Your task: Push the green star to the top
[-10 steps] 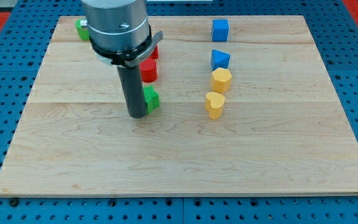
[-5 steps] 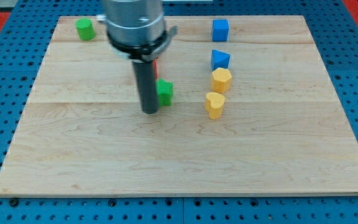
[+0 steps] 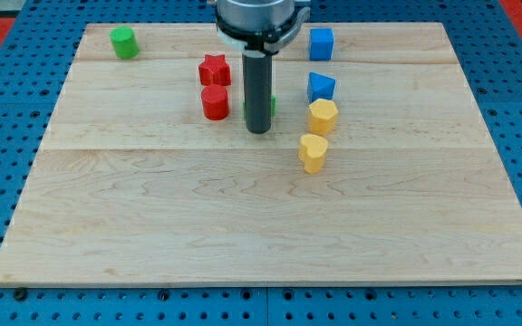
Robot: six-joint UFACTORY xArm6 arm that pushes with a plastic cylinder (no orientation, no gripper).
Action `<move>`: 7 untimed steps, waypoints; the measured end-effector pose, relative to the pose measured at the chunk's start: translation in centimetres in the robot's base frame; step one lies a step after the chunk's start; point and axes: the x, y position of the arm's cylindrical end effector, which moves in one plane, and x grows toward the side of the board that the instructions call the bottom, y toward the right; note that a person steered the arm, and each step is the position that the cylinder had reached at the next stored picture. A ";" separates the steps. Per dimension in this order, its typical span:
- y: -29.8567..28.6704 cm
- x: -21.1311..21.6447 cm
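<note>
Hiding most of the green star [image 3: 270, 106], my rod leaves only a green sliver at each edge; the star's pointing and axis I cannot tell. My tip [image 3: 258, 131], a bare rod with nothing to close, sits between the red cylinder [image 3: 214, 102] and the yellow hexagon [image 3: 323, 117].

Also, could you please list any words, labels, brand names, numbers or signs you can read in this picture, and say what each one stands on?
None: no readable text shows anywhere in the camera view.
The wooden board is bare of print.
The visible blocks, such as the red star and the blue cube, carry no marks.
The green star is mostly hidden behind the rod above my tip, so its faces cannot be checked.
</note>
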 end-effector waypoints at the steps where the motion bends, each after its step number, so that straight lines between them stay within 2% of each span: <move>1: 0.0 -3.3; 2: 0.0 -7.9; 3: 2.5 -8.1; 4: 3.4 -11.8; 5: 1.8 -15.1; 6: -1.1 -15.3; 7: 0.3 -15.0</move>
